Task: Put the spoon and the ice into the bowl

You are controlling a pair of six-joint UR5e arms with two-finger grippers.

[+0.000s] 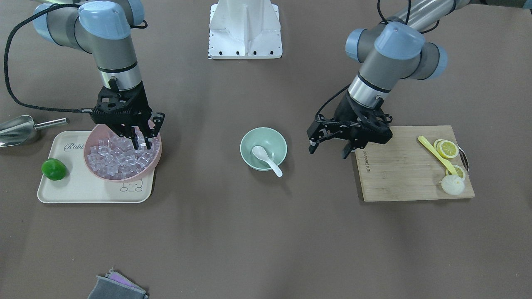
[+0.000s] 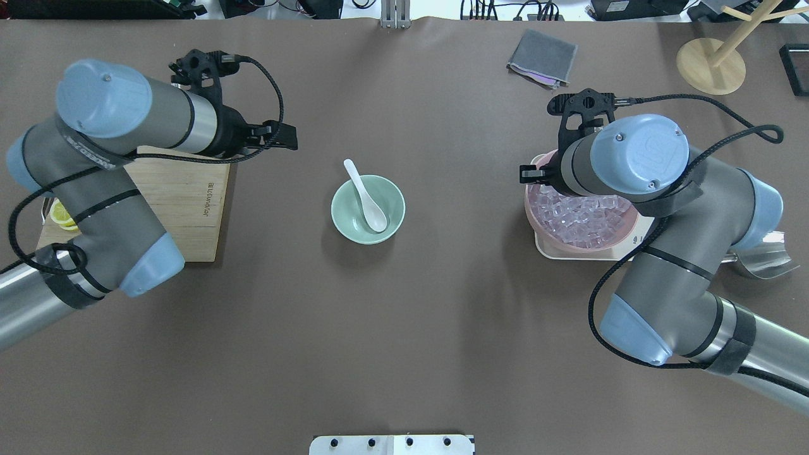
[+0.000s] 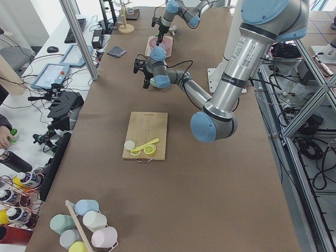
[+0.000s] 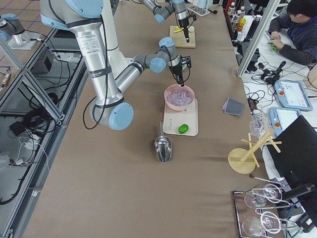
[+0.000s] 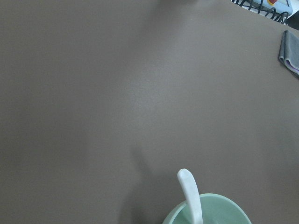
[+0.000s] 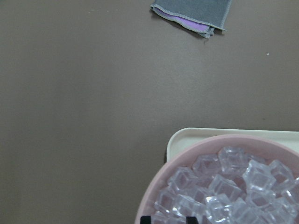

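Starting from the robot's edge of the tabletop: the steel scoop (image 1: pixel 16 128) lies toward the right-end corner, out of play. A little further out, at the right end, is the cream tray (image 1: pixel 83 187). It carries the pink bowl (image 1: pixel 120 178) heaped with ice (image 1: pixel 120 160), and a lime (image 1: pixel 54 169) sits beside the bowl. Here's the action: the right gripper (image 1: pixel 141 145) points down at a slant, tips sunk among the cubes, jaws narrowed to roughly one cube's breadth. Whether they actually pinch one, I cannot tell.

Level with that, mid-tabletop, the mint-green bowl (image 1: pixel 274 139) already holds the white soup spoon (image 1: pixel 267 161), scoop on the floor and handle leaning over the rim toward the operators' edge. So the spoon half looks done, and the ice is the job in hand. Toward the left end, the left gripper (image 1: pixel 328 153) hovers at the cutting board (image 1: pixel 399 174), jaws wide apart and empty, well clear of the bowl.

To do this step well, I'd say:
- **Grip:** take a single cube, squarely on two flat faces, since glassy cubes look slippery and neighbours may wedge in.
- **Lift:** go straight up until clear of the pink rim.
- **Release:** cross to the mint bowl and let go low over the bare side of it. A knock on that leaning handle could tip the spoon out.

Furthest out, the grey cloth (image 1: pixel 116 288) lies by the operators' edge, no concern here
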